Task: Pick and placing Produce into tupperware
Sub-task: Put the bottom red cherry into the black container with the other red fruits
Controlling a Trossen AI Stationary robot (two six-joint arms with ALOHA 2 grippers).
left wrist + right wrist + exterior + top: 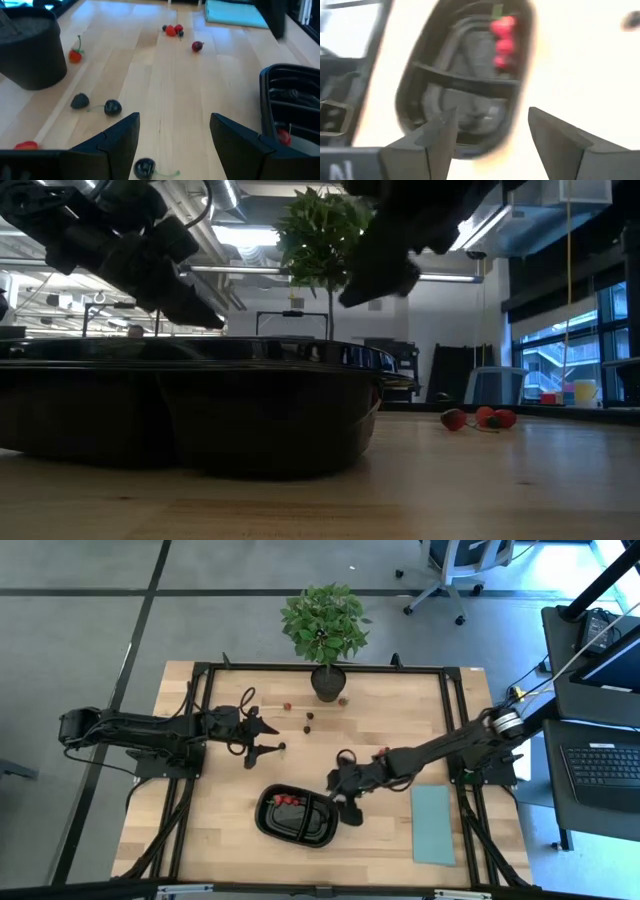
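The black two-compartment tray (297, 816) sits near the table's near edge, with a few red fruits (286, 800) in its left compartment. More red and dark fruits (307, 721) lie scattered on the wood in front of the plant pot. My left gripper (275, 737) is open and well above the table. Its fingers are in the air, higher than a dark stemmed cherry (145, 168) on the table, without touching it. My right gripper (340, 795) hangs open over the tray's right end, and its wrist view looks down into the tray (465, 85) and onto the red fruits (504, 40).
A potted green plant (326, 635) stands at the table's far edge. A pale teal sheet (433, 825) lies to the tray's right. Loose fruits (172, 30) lie between the two arms, and one red fruit (380, 752) sits beside the right arm. Desks and a laptop stand beyond the table's right side.
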